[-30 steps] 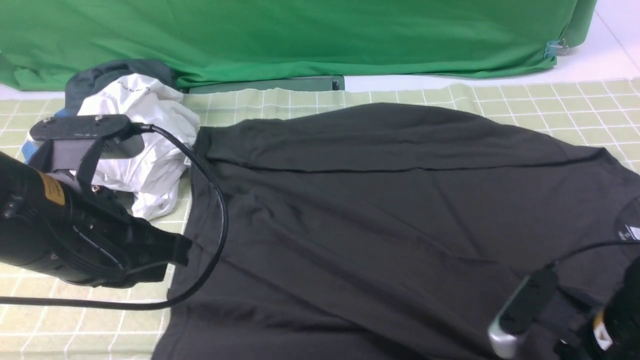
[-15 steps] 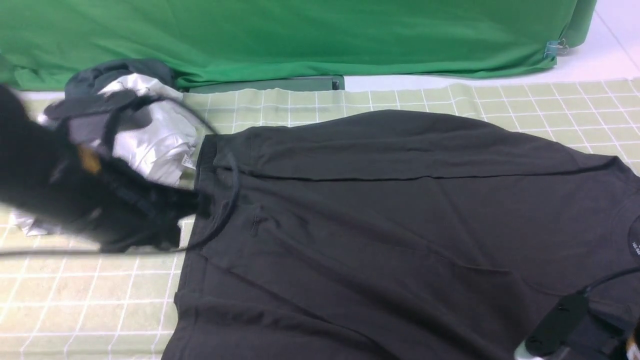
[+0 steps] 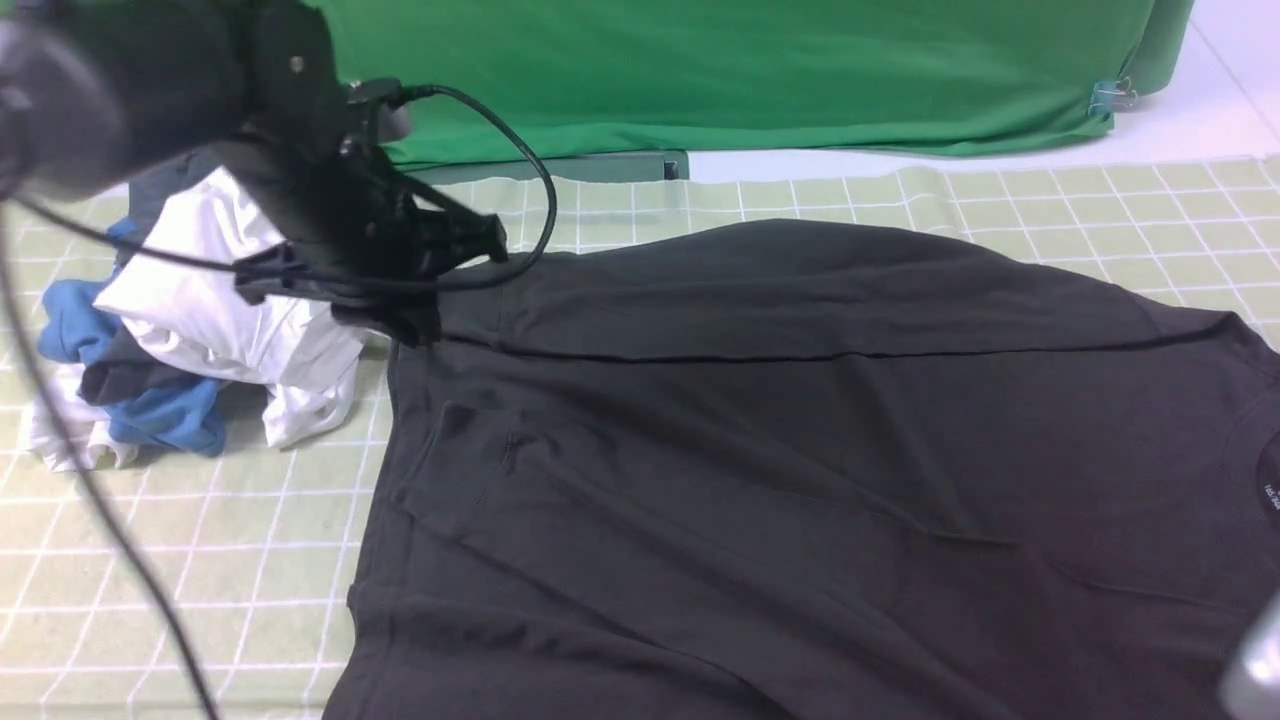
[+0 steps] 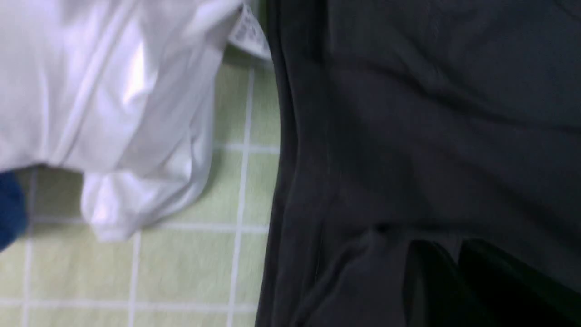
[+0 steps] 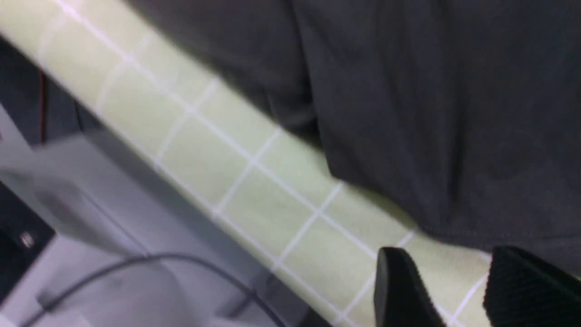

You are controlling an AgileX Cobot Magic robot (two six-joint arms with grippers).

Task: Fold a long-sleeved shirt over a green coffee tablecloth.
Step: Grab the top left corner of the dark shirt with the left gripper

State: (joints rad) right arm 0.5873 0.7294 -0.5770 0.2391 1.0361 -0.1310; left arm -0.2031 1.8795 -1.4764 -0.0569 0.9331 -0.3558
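Note:
The long-sleeved shirt [image 3: 800, 430] is black and lies spread flat across the green coffee tablecloth [image 3: 200, 560], with its neck label at the right edge. My left gripper [image 3: 490, 245] hovers over the shirt's far left corner. In the left wrist view its dark fingertips [image 4: 438, 245] stand only slightly apart above the shirt [image 4: 431, 136]; no cloth shows pinched between them. My right gripper [image 5: 447, 261] is open over the bare tablecloth [image 5: 254, 190], just off the shirt's edge [image 5: 431, 91] at the table's near side. Only a grey corner of my right arm [image 3: 1255, 670] shows in the front view.
A heap of white, blue and grey garments [image 3: 210, 310] lies on the tablecloth at the left, close to the shirt's left hem; its white piece [image 4: 113, 91] nearly touches that hem. A bright green backdrop cloth [image 3: 750, 70] hangs behind. My left arm's cable trails across the left front.
My left arm swung from the near left back to the shirt's far left corner, uncovering the heap. My right arm drew back almost out of the front view. The shirt shifted slightly.

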